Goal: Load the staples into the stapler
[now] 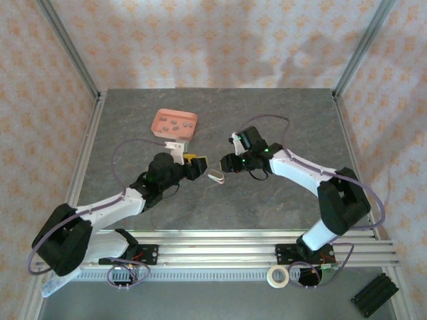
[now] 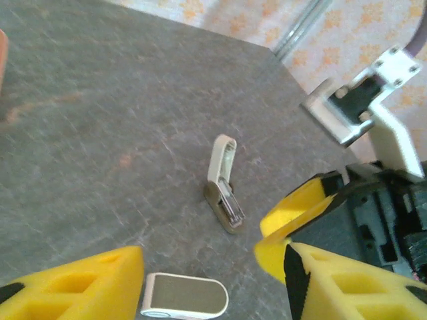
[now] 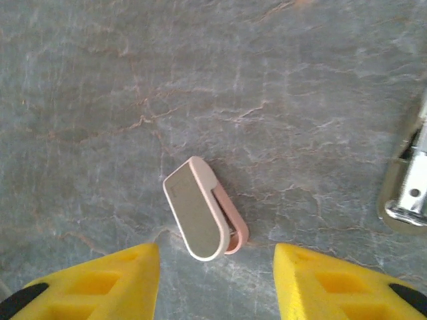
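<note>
- Salmon-pink shallow plastic tray [image 1: 160,115] sat toward the far side of the grey stone-patterned table [image 1: 287,120], left of centre. The tiny dull-grey staple strips [image 1: 175,124] lay loose inside it, apart from both arms.
- Left gripper [image 2: 200,263], with yellow fingers, was spread and held nothing. Ahead of it on the table lay a small opened piece [image 2: 225,190] with a white lid tilted up over a shiny metal channel. I judged this to be a small stapler, open for loading.
- Right gripper [image 3: 217,257] was likewise spread and empty. It hovered over the thumb-sized pink-and-white rounded object [image 3: 203,217], which lay flat in line with the gap between its fingers and touched neither.
- Step in hand, as I judged it: both pieces, seemingly two separate staplers, lay free at mid-table between the two grippers, and no staple was yet out of the tray.
- Next move called for the right gripper to reach down and grip the closed stapler. One gripper would later carry a strip over and line it up with the narrow channel. The other gripper would likely need to steady the light opened piece against skidding.
</note>
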`<state>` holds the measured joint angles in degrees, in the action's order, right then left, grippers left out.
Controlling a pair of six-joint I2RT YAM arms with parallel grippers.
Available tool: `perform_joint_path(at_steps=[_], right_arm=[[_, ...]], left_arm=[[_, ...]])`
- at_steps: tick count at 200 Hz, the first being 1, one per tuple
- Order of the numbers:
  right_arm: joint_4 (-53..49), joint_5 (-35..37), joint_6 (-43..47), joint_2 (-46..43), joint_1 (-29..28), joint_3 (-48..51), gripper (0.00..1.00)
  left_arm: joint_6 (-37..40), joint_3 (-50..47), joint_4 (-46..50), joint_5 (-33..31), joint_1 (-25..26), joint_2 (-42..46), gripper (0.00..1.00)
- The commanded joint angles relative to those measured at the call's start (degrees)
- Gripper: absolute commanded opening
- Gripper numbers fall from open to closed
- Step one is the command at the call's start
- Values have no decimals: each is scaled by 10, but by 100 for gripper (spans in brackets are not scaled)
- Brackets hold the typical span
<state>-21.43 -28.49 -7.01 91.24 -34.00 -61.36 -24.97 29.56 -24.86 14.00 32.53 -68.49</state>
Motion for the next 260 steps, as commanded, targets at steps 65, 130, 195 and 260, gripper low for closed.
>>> perform_joint_path(at_steps=[65,130,195,260], right_arm=[[-226,83,202,137,-57,-170,54],[-240,63,210,194,-72,-217,53],[-252,103,205,225,-83,-244,48],[-250,141,189,235,-87,-250,31]], left_arm=[[-54,-43,182,-169,-38,121,63],[-79,-71,197,-176,-43,156,63],[-78,-73,193,-179,-43,157,62],[-78,-73,178,-179,-43,155,62]])
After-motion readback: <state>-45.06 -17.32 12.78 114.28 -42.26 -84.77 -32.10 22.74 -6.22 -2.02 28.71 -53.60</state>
